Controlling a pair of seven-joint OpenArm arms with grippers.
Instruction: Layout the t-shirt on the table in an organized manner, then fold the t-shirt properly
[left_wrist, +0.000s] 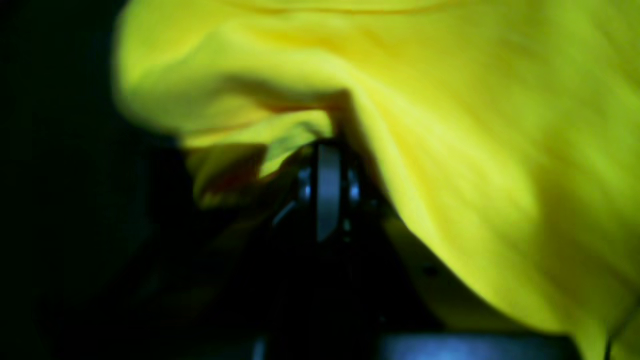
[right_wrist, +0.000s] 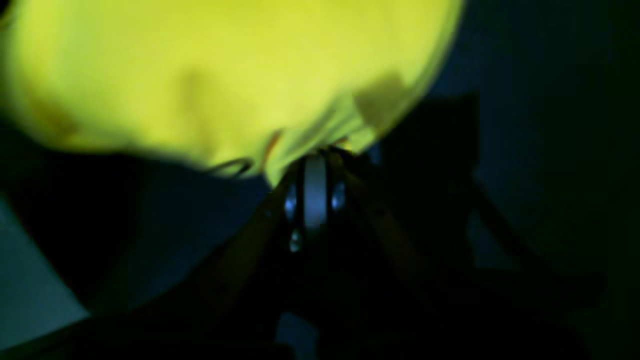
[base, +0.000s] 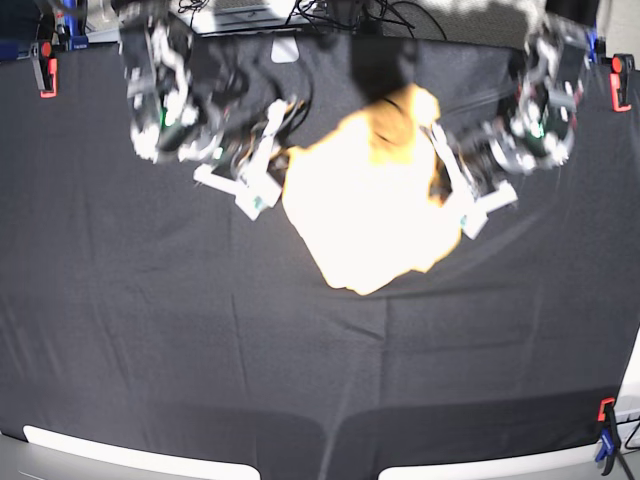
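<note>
T-shirt (base: 370, 205) bunched between both grippers (base: 283, 160) (base: 440, 185) — each clenched on cloth — red clamps (base: 44, 68) at table (base: 150, 330) edges.

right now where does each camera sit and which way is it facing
left wrist: sits behind the left gripper, looking along it into the bunched t-shirt; its own dark fingers show, shut on cloth.
right wrist: sits behind the right gripper, facing the shirt's blurred edge; its fingers show, pinched on fabric.
base: high above, looking down on the table; both arms show, lifting the shirt between them.
shared: all three views show the t-shirt; the base view shows both grippers.
</note>
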